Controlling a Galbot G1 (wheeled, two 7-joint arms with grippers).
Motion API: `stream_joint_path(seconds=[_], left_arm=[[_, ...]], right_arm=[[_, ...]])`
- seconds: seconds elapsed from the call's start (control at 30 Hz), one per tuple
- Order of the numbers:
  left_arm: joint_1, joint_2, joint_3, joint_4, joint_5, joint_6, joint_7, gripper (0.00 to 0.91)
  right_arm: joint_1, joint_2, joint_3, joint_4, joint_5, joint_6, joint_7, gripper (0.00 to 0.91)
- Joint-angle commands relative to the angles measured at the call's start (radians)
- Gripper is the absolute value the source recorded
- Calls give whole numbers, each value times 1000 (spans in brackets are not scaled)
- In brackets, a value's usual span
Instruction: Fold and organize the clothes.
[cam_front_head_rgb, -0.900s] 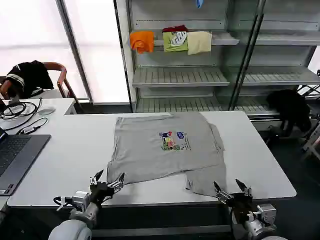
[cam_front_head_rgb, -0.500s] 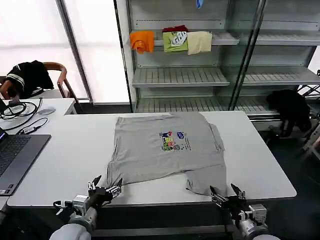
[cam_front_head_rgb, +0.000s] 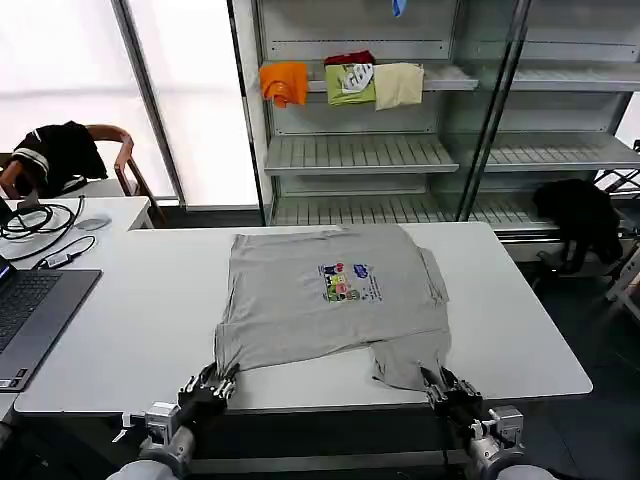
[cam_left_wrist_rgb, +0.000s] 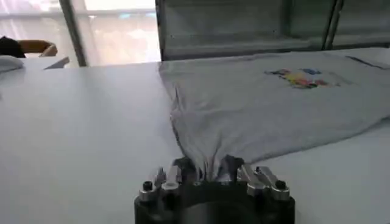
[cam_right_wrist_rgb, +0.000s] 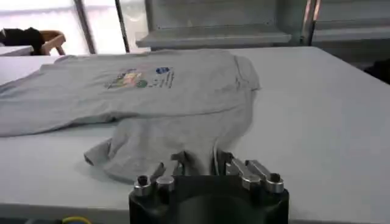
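Both claws pinch the shirt's (cam_front_head_rgb: 330, 290) near hem at table (cam_front_head_rgb: 150, 300) edge

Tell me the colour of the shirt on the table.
Light grey shirt, with a small multicolour chest print; clearest in the head view.

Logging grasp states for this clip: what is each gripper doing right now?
Left gripper: jaws closed on the near hem corner of the grey shirt.
Right gripper: jaws closed on the shirt's other near hem edge.
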Motion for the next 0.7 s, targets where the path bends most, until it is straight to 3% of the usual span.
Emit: stream_joint_path(seconds=[0.03, 0.23, 0.47, 0.7], left_arm=[[11, -1, 1, 2, -3, 3, 0, 0], [4, 0, -4, -6, -29, 4, 6, 0], [-56, -11, -29, -59, -224, -17, 21, 0], [-233, -19, -11, 20, -248, 4, 13, 0]], right_arm=[[4, -1, -4, -10, -11, -10, -5, 0], [2, 3, 1, -1, 19, 38, -1, 0], [45, 40, 15, 25, 69, 160, 10, 0], [241, 115, 2, -46, 38, 126, 28, 0]])
